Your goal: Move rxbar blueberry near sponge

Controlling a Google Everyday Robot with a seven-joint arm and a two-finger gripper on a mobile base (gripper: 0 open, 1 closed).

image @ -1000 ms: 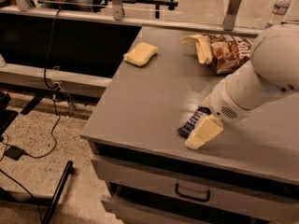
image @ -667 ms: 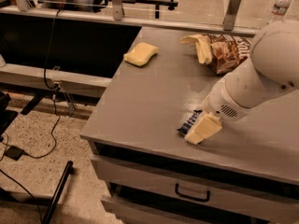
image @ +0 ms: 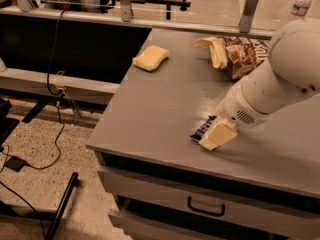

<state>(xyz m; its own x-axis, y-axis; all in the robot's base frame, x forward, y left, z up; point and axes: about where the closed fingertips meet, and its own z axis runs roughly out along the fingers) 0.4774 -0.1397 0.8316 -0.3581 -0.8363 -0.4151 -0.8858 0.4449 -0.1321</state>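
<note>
The rxbar blueberry [image: 202, 128], a small dark navy bar with pale lettering, is near the table's front edge, right of centre. My gripper [image: 212, 132] comes down from the right on the white arm [image: 280, 74] and is shut on the bar, its cream-yellow pad [image: 218, 135] against the bar's right side. The other finger is hidden behind the bar. The sponge [image: 150, 57], pale yellow and rounded, lies at the table's far left, well away from the bar.
A brown chip bag [image: 240, 54] lies at the back of the grey table [image: 150, 114], beyond my arm. A water bottle [image: 301, 4] stands far right behind. Drawers [image: 205, 206] sit under the front edge. Cables run over the floor to the left.
My gripper has shut on the bar. The sponge and chip bag have not moved.
</note>
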